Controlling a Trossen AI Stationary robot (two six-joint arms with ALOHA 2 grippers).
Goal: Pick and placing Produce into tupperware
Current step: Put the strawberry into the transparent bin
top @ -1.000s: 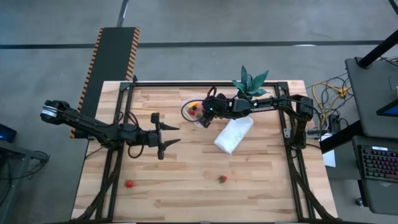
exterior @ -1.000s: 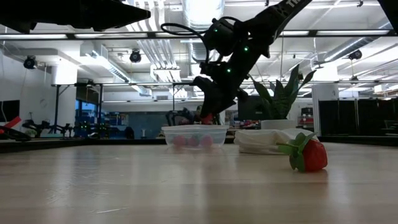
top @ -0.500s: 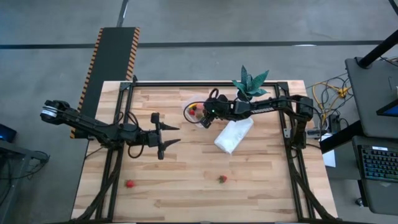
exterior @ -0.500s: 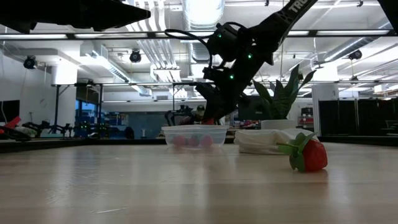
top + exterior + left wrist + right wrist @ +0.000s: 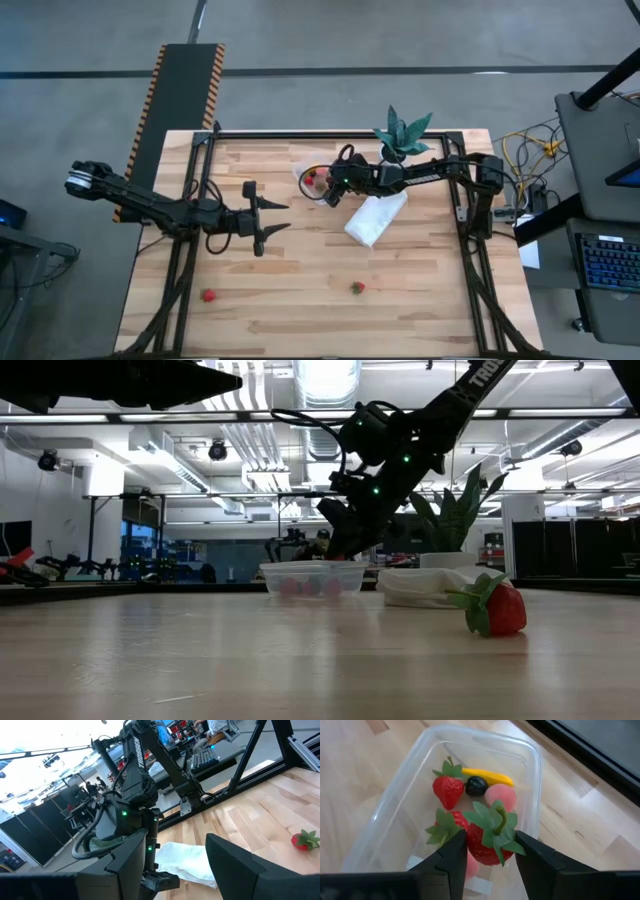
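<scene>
The clear tupperware (image 5: 303,172) stands at the table's far middle and holds several small produce pieces: a strawberry (image 5: 448,790), a yellow piece (image 5: 489,776), a dark berry and a pink piece. My right gripper (image 5: 326,191) hangs over the tub, shut on a red strawberry (image 5: 487,845) with a green top. My left gripper (image 5: 288,216) is open and empty above the table's left middle. Two more strawberries lie on the table, one near the front left (image 5: 208,295) and one at the front middle (image 5: 357,288), which also shows in the low view (image 5: 497,610). My right gripper pinches the strawberry's red body (image 5: 476,851) between its two fingers, one on each side, with the green top toward the wrist camera. The fingers slant down from the table's right side. The strawberry is lifted clear, over the pieces in the tub.
A folded white cloth (image 5: 375,217) lies just right of the tub, under my right arm. A green potted plant (image 5: 402,133) stands at the far edge. The black frame rails run along the table's left, right and far sides.
My right gripper has lowered slightly over the tub, still shut on the strawberry.
</scene>
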